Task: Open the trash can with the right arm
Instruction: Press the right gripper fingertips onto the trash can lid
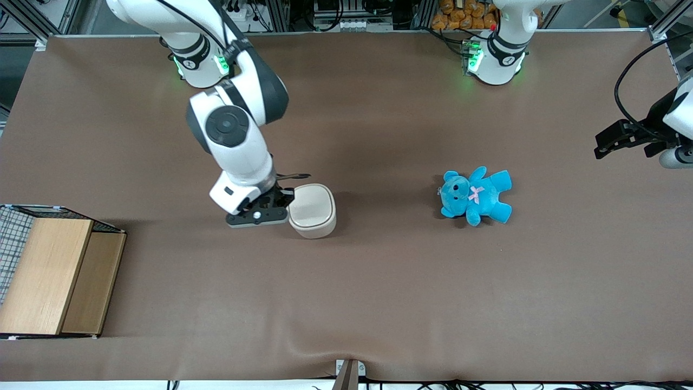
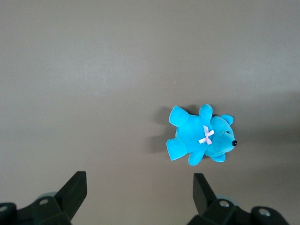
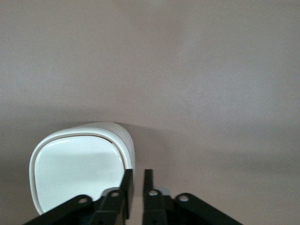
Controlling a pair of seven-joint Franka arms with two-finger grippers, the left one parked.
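The cream-white trash can (image 1: 314,212) stands on the brown table, its flat lid down. It also shows in the right wrist view (image 3: 77,171). The right arm (image 1: 233,135) reaches down beside it, on the side toward the working arm's end of the table. Its black gripper (image 1: 286,201) sits low at the can's rim. In the right wrist view the gripper (image 3: 138,174) has its two fingers almost together with only a thin gap. One finger (image 3: 126,180) lies over the lid's edge and the other (image 3: 149,180) is just outside the can's wall. Nothing shows between them.
A blue teddy bear (image 1: 476,196) lies toward the parked arm's end of the table and also shows in the left wrist view (image 2: 201,136). A wooden box (image 1: 54,276) sits at the table edge at the working arm's end, nearer the front camera.
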